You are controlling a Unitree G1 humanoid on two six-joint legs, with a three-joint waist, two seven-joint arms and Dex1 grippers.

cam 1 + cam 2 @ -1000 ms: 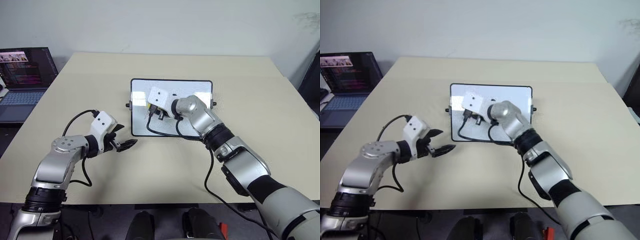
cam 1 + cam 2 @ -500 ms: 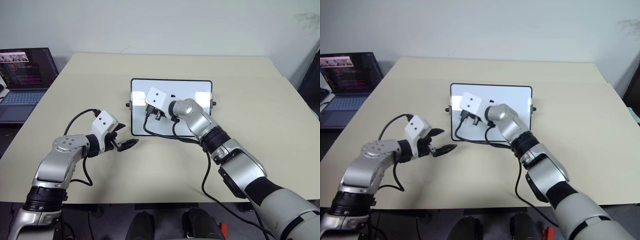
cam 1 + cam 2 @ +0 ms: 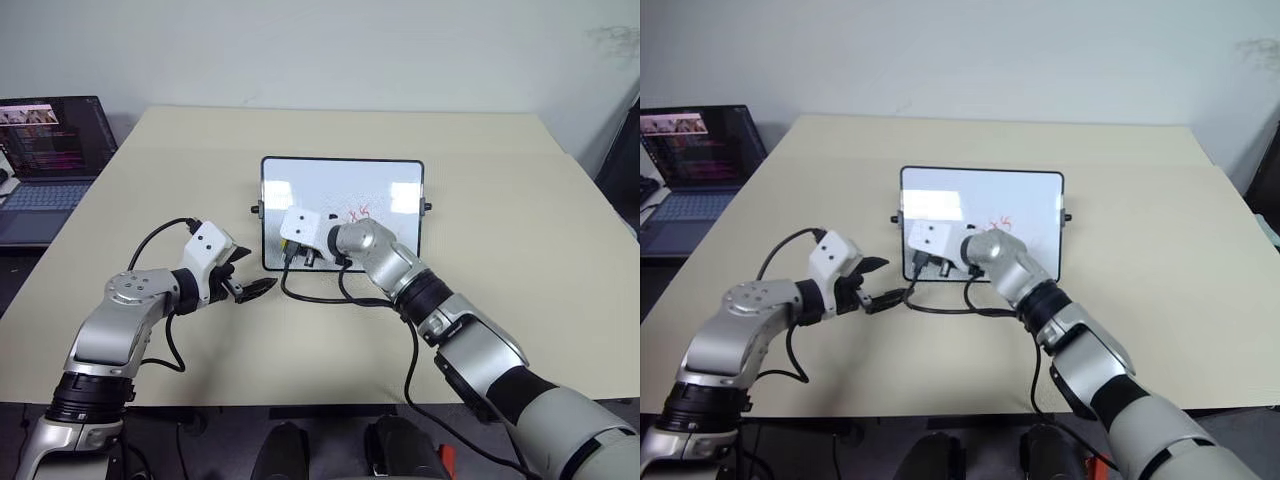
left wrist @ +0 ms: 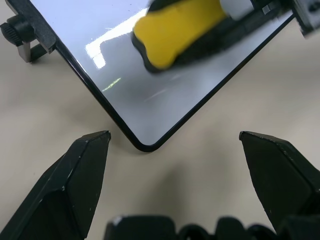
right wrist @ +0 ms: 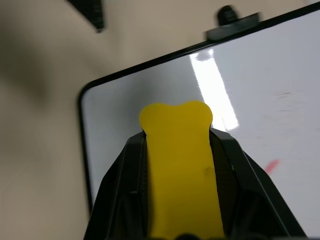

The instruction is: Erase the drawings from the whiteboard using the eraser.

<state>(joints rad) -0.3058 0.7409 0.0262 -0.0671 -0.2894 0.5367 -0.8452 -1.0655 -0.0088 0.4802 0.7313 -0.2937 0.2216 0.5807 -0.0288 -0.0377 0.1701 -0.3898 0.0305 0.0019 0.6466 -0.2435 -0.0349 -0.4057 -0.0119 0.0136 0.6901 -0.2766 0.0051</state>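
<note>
The whiteboard [image 3: 392, 231] lies flat in the middle of the table. Small red drawings [image 3: 358, 211] sit right of its centre, and a red stroke [image 5: 272, 165] shows in the right wrist view. My right gripper [image 3: 295, 260] is shut on the yellow eraser [image 5: 180, 165], over the board's near-left corner. The eraser [image 4: 180, 27] rests against the glossy surface just inside that corner. My left gripper [image 3: 255, 290] hangs open above the table just left of that corner, holding nothing, its black fingers [image 4: 85, 170] spread wide.
An open laptop [image 3: 50, 150] sits on a side surface at the far left. The board has a small black knob [image 5: 232, 17] on each short side. Black cables loop from my right wrist over the board's near edge. The beige table [image 3: 500, 300] stretches wide to the right.
My right gripper has slid the eraser from the board's upper left-middle down to its near-left corner, uncovering the red marks. The left arm has stayed still.
</note>
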